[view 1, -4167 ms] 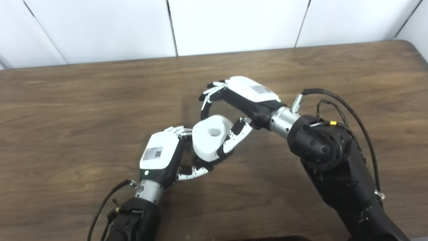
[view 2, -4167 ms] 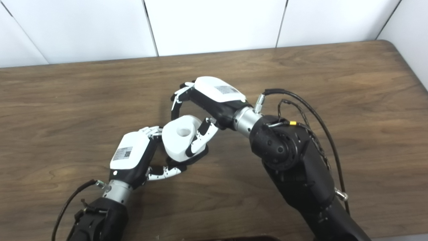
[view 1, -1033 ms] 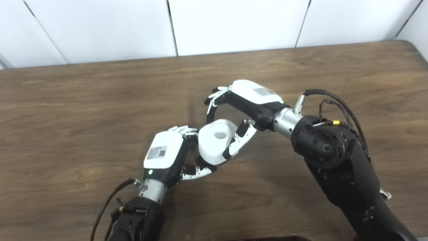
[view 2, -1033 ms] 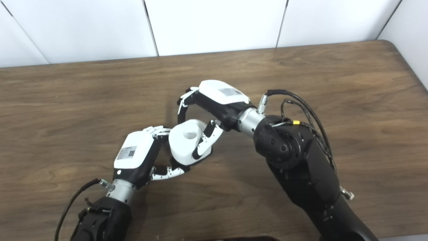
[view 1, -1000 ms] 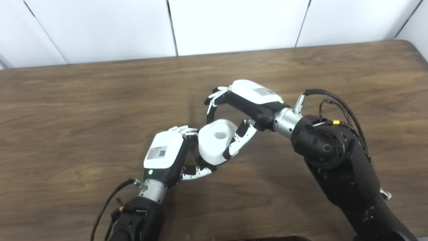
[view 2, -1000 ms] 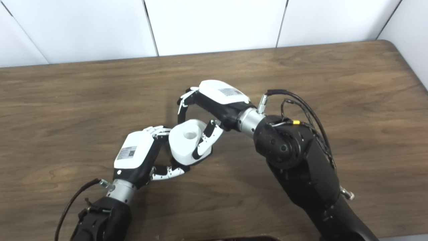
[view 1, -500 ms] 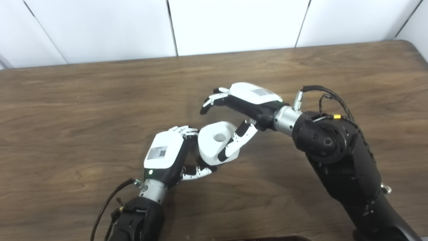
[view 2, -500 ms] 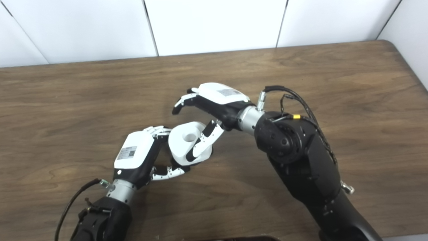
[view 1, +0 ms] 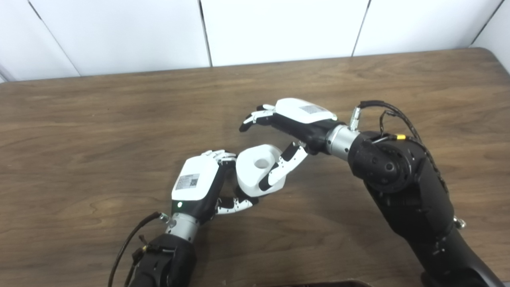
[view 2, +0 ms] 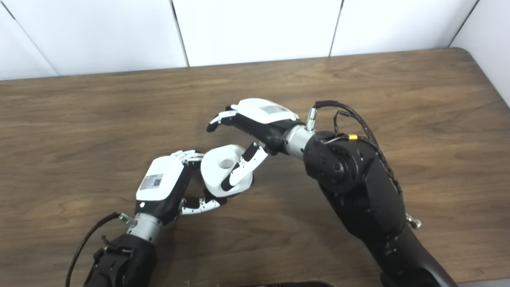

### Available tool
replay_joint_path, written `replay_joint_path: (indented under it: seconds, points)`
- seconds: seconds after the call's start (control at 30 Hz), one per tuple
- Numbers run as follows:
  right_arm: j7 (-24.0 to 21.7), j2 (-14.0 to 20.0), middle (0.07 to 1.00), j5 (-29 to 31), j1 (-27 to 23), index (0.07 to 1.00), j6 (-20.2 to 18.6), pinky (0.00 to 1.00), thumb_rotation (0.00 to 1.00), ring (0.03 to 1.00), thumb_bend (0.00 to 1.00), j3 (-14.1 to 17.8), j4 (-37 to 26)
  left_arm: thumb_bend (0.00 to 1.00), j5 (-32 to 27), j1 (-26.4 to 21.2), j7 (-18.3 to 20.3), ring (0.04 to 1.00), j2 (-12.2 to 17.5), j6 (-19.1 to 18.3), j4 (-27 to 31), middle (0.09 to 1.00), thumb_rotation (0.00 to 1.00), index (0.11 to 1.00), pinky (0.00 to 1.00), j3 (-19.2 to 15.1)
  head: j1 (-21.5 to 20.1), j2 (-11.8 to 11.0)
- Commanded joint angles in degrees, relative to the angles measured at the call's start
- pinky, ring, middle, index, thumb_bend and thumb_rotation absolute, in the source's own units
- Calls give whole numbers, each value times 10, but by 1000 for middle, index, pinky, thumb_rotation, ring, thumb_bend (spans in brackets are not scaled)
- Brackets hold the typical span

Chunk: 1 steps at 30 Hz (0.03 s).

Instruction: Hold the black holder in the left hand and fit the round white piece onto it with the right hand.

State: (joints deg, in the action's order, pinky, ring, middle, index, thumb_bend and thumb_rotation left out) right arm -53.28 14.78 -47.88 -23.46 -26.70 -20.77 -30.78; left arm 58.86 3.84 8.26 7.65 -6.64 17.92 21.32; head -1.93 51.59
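1. Round white piece (view 1: 258,170): sits between the two hands above the counter (view 1: 79,131), tilted, with its round hole facing up and toward the cameras.
2. Looks like a thick, smooth, matte white ring, short and broad; axis of the hole leans up and a little to the right hand's side.
3. Black holder (view 1: 238,194): only a dark sliver visible under the lower edge of the white piece, mostly hidden; cannot tell how deep the piece is seated on it.
4. Left hand (view 1: 194,187): just beside the white piece on its left, fingers (view 1: 235,204) curled underneath, closed around the holder as far as can be seen.
5. Right hand (view 1: 297,123): up and to the right of the white piece, spread wide and holding nothing.
6. Upper fingers of the right hand stretched out flat and well above the piece, apart from it; thumb (view 1: 281,170) lying along the piece's right flank, touching or nearly so, cannot tell which.
7. Key relation: piece lies down and to the left of the right palm, nearer the left hand, which carries it from below.
8. Judged: fitting looks done or almost done; any last press would need to go along the hole's axis, down toward the left hand.
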Motion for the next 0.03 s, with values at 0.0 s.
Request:
replay_joint_path:
  seconds: [0.0]
  points:
    - [-2, -5, 926, 0, -29, 844, -2, 986, 433, 993, 1000, 15, -12, 520, 9, -9, 3, 832, -3, -6, 5, 755, 60, 487, 872, 0, -1, -1]
